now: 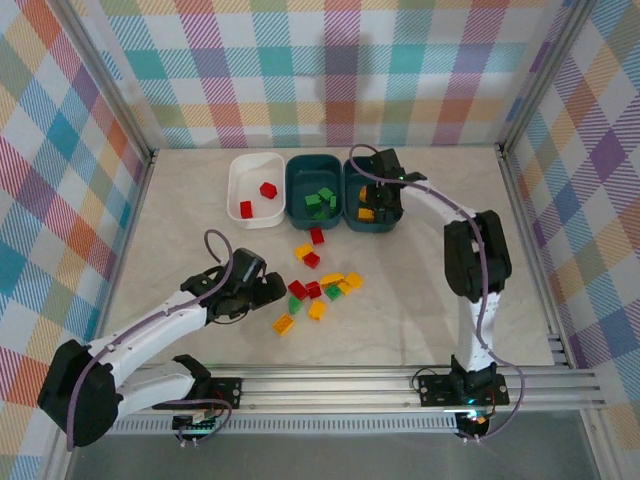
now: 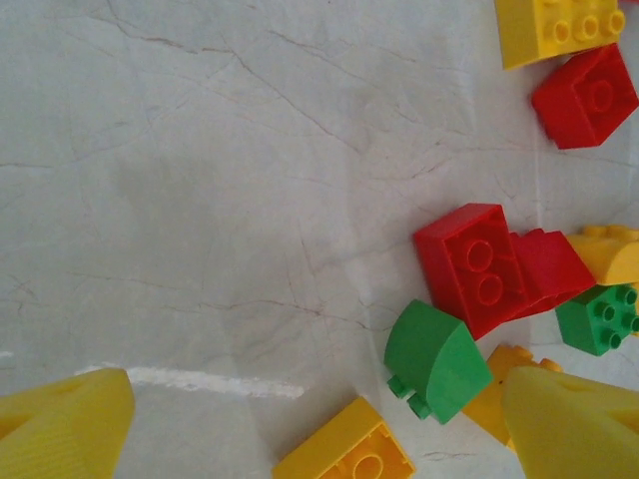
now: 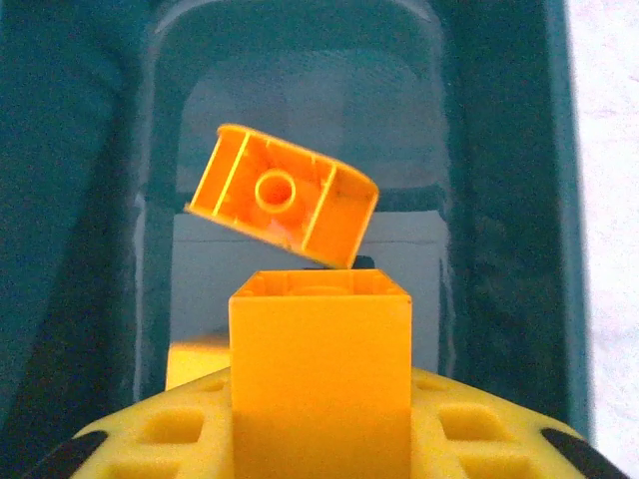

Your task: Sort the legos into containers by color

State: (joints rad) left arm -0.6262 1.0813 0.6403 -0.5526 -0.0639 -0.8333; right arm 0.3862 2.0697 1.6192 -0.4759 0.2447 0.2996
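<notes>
The legos were glossy moulded plastic with round studs. Close under the left wrist lay a blocky red brick [image 2: 479, 264] and, just beside it, a green piece [image 2: 434, 359] with a rounded back. Over these the left end effector [image 2: 315, 439] stood wide open with nothing between its ribbed yellow fingers [image 2: 60, 429].

The loose pile [image 1: 320, 285] of red, green and yellow bricks sat mid-desk. Three smooth, round-cornered tubs stood in a row at the far side: the white tub [image 1: 237, 185] with two red bricks, the middle teal tub [image 1: 292, 190] with green ones, and the right teal tub [image 1: 370, 229] with orange ones.

The right end effector [image 1: 383, 200] hung over that right tub. Its wrist view showed a tilted orange brick [image 3: 285, 205], hollow underside up, and a square orange block [image 3: 319, 379] at the fingers. I could not tell whether the jaws gripped it.

The desk [image 1: 180, 200] was pale, matte and finely veined like marble. Pastel plaid cloth walled it in, with an aluminium rail [image 1: 350, 385] along the near edge.
</notes>
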